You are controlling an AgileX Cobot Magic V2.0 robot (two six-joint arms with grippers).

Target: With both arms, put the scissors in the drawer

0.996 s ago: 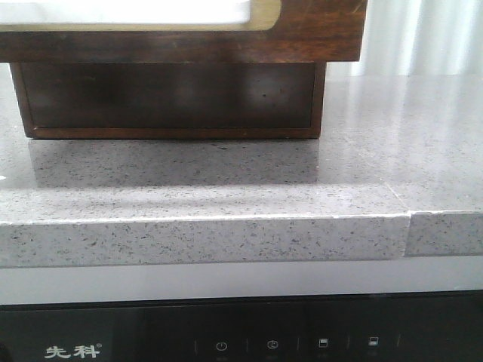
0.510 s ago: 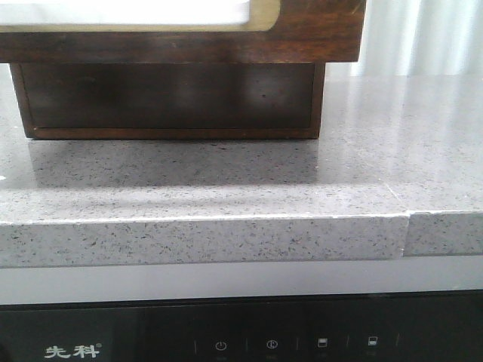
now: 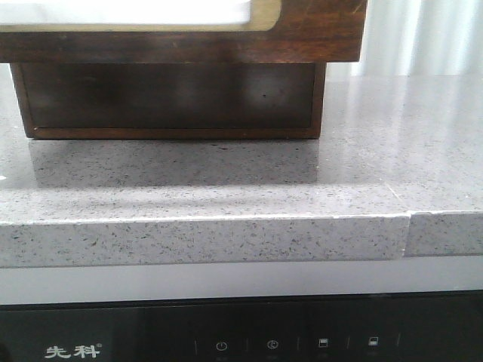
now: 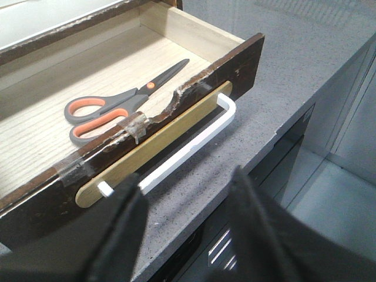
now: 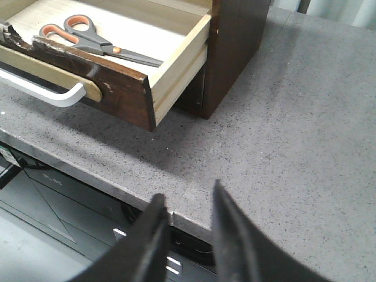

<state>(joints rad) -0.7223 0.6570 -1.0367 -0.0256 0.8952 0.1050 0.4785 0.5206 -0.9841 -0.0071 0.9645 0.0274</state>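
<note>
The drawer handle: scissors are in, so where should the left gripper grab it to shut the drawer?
Likely the white handle at mid-span, coming from the front. It stands off the drawer front, leaving a gap for a finger behind it, and the left gripper is open facing it. The scissors lie flat inside, clear of the front.

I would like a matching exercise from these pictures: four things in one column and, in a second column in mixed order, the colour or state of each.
Things:
1. scissors
2. drawer
3. drawer handle
4. left gripper

Colour or state:
A. white bar on a tan plate
B. pulled open, its dark front edge chipped and taped
C. open and empty, above the countertop edge
D. lying flat inside, orange-lined loops

Pairs: 1-D, 2-B, 3-A, 4-C
</note>
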